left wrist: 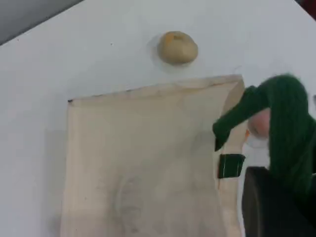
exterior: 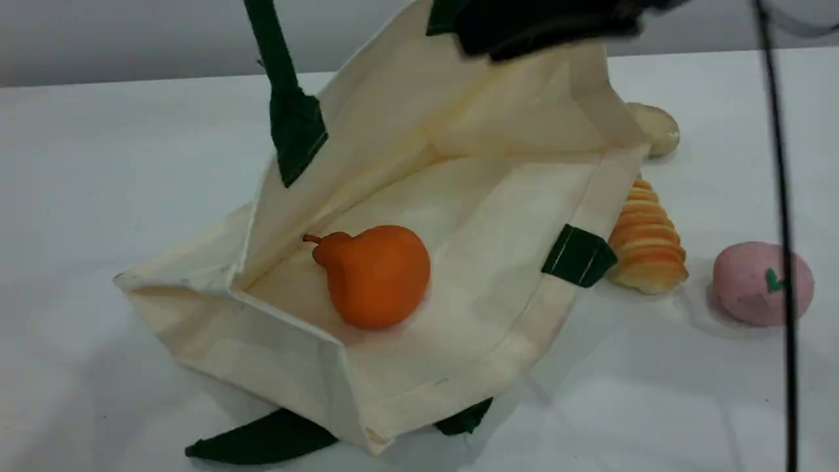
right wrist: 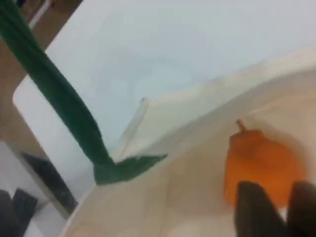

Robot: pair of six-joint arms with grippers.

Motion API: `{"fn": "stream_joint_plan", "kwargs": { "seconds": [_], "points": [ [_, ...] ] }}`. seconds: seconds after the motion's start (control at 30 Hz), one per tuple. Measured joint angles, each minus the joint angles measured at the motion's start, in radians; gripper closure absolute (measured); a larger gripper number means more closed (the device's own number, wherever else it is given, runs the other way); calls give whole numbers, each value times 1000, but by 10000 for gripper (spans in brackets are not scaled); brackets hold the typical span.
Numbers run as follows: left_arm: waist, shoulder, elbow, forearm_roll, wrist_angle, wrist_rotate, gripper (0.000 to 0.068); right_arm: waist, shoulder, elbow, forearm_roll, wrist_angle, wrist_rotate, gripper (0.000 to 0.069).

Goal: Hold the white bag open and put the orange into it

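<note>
Where bag gapes, one orange inside

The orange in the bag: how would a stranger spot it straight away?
Find the big cream white bag held open mid-table. The orange lies inside, on its lower panel. Bright matte orange with a pointed stem, it differs from the ridged bread loaf and pink ball outside.

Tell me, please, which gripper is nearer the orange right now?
Right. The right gripper hangs just above the orange, which lies inside the white bag. The left gripper is up at the bag's green handle, away from the fruit.
</note>
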Motion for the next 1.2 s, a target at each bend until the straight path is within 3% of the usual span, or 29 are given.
{"fn": "stream_joint_plan", "kwargs": {
  "seconds": [0.1, 0.17, 0.47, 0.67, 0.9, 1.03, 1.2],
  "points": [
    [0, 20, 1, 1, 4, -1, 614, -23, -91, 0, -95, 12, 89, 655],
    [0, 36, 1, 1, 16, -2, 614, -23, -152, 0, -161, 18, 138, 682],
    [0, 91, 16, -4, 52, -4, 596, -23, -448, 0, -457, 81, 421, 687],
    [-13, 98, 100, -45, 26, -9, 508, -23, -658, 0, -737, 170, 687, 687],
    [-87, 98, 172, -57, 0, -6, 371, -23, -895, 0, -1070, 323, 984, 684],
    [-145, 79, 179, -49, 8, 11, 355, -23, -1012, 0, -1204, 424, 1040, 682],
    [-226, -6, 179, -24, 11, 18, 363, -23, -1168, -1, -1228, 434, 1040, 680]
  ]
}}
